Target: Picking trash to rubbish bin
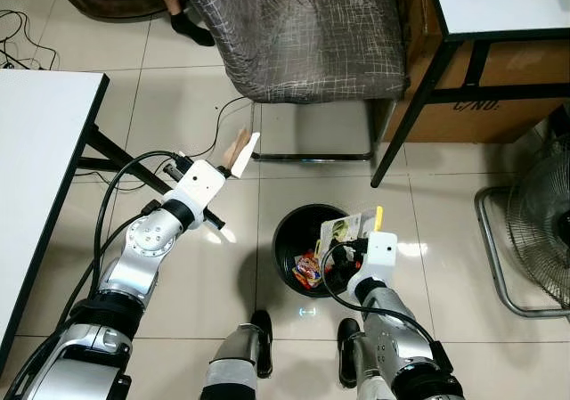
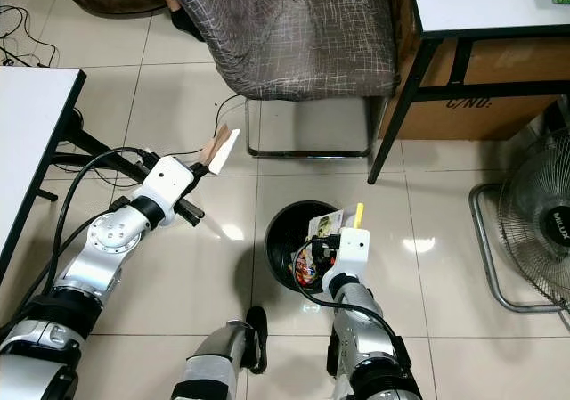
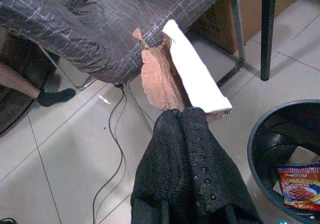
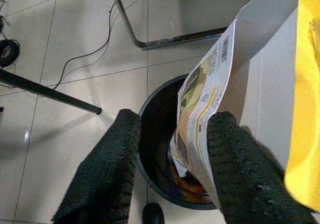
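While our left pincer [image 3: 187, 116] is clamped on a torn cardboard scrap [image 3: 172, 74] jutting beyond its tips, our right pincer [image 4: 172, 149], fingers apart, has a printed wrapper [image 4: 202, 104] against one finger, rubbish bin [image 1: 289, 231] directly beneath

The right gripper [image 4: 170, 169] hangs over the black rubbish bin [image 4: 155, 115], its two black fingers [image 4: 107, 174] spread apart. A flattened printed carton [image 4: 205, 102] (barcode near its upper edge) leans against the inner face of one finger, its lower end inside the bin. A yellow piece [image 4: 306, 94] sits beside it. Cables [image 4: 87, 49] and a chrome chair frame [image 4: 150, 39] lie on the tiled floor [image 4: 50, 134].
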Motion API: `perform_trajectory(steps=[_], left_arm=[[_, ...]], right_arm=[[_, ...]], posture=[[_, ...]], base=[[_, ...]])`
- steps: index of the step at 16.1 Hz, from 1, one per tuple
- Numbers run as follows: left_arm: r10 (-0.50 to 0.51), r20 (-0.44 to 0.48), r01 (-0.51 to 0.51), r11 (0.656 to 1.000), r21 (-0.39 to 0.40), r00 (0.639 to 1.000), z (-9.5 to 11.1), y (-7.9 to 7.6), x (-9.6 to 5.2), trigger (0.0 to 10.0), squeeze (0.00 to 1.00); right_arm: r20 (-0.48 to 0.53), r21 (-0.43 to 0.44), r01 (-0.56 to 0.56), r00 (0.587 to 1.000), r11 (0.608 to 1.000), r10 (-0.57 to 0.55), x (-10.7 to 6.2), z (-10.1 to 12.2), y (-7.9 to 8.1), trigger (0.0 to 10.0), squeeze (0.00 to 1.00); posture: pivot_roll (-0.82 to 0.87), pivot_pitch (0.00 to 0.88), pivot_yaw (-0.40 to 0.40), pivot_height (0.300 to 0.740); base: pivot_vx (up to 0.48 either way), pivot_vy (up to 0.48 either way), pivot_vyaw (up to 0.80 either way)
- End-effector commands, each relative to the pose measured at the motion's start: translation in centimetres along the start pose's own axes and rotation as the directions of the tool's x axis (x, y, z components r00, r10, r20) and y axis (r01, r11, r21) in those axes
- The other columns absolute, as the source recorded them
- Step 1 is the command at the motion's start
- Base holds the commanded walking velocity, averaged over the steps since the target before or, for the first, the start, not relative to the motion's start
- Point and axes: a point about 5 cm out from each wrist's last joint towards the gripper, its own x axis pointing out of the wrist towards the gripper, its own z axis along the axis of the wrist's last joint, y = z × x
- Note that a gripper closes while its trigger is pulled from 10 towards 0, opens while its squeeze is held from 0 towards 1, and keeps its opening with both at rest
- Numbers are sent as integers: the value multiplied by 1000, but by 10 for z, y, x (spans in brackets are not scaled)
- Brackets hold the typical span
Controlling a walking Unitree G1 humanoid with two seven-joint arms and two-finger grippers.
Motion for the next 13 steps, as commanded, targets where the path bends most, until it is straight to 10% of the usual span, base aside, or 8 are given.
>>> perform_trajectory(steps=[1, 13], left_arm=[[-15, -49, 15, 1000, -7, 999, -12, -3, -5, 10000, 0], [-10, -61, 10, 1000, -5, 998, -13, -1, -5, 10000, 0]], right_arm=[[-32, -2, 5, 999, 1000, -6, -4, -11, 1, 10000, 1000], [-110, 29, 115, 988, 993, -111, -7, -20, -21, 10000, 1000]], posture=[[278, 388, 112, 740], [279, 387, 123, 740]], base=[[0, 0, 0], [0, 0, 0]])
